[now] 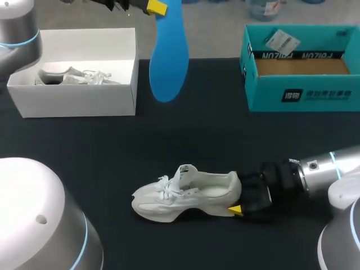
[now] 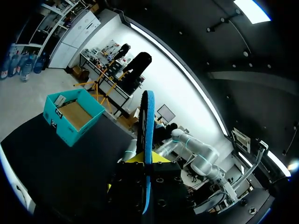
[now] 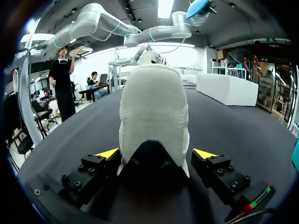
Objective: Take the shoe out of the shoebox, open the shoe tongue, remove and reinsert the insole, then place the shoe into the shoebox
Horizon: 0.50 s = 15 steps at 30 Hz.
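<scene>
The shoe, white and laced, is seen lying on its sole on the black table. Its heel is taken in by the right gripper and its toe is pointed away from that gripper. The tongue is stood up above the laces. In the right wrist view the heel of the shoe is flanked by both fingers of the right gripper. Each yellow tip appears to be laid against a side of it, so the shoe is pinched at the heel with the fingers set wide apart.

The blue insole is held up off the table by the left gripper, gripped at one end and held out nearly level from it. In the left wrist view the insole is seen edge-on, clamped between the fingers of the left gripper and stretched straight out ahead of them.

A teal shoebox is found on the table, ahead of the left gripper and off to one side. It is open, and a small tag is shown inside it. To the other side of the left gripper, a white box is set on the table, and a second shoe is contained in it. From the right gripper, the white box is seen well ahead, beyond the toe and to one side.
</scene>
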Motion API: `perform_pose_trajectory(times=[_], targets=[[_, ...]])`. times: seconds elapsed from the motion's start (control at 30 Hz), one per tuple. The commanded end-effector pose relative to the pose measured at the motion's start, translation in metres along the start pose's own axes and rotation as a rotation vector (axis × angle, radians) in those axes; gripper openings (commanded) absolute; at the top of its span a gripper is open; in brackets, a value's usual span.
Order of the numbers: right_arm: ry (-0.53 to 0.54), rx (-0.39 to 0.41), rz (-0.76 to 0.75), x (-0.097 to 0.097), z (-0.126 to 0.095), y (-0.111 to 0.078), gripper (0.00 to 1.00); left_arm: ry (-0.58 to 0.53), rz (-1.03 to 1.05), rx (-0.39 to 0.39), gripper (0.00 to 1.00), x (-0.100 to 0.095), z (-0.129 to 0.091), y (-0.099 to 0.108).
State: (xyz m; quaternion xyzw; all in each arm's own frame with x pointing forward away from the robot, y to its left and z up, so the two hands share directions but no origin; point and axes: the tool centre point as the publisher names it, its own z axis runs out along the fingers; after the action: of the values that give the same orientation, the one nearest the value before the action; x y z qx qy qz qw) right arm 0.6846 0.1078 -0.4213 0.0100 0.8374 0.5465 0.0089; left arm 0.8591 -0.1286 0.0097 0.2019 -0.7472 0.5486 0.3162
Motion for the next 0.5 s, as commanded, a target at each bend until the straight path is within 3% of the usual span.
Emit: perform_pose_trajectory(times=[0.03, 0.27, 0.5], targets=[[-0.024, 0.035, -0.011, 0.009, -0.022, 0.015, 1.0, 0.0, 0.001, 0.003, 0.0, 0.0, 0.001, 0.001], [-0.024, 0.108, -0.021, 0.014, -0.045, 0.026, 1.0, 0.0, 0.001, 0.003, 0.0, 0.0, 0.001, 0.001], [0.015, 0.306, -0.01, 0.009, -0.064, 0.054, 1.0, 0.0, 0.001, 0.003, 0.0, 0.0, 0.001, 0.001]])
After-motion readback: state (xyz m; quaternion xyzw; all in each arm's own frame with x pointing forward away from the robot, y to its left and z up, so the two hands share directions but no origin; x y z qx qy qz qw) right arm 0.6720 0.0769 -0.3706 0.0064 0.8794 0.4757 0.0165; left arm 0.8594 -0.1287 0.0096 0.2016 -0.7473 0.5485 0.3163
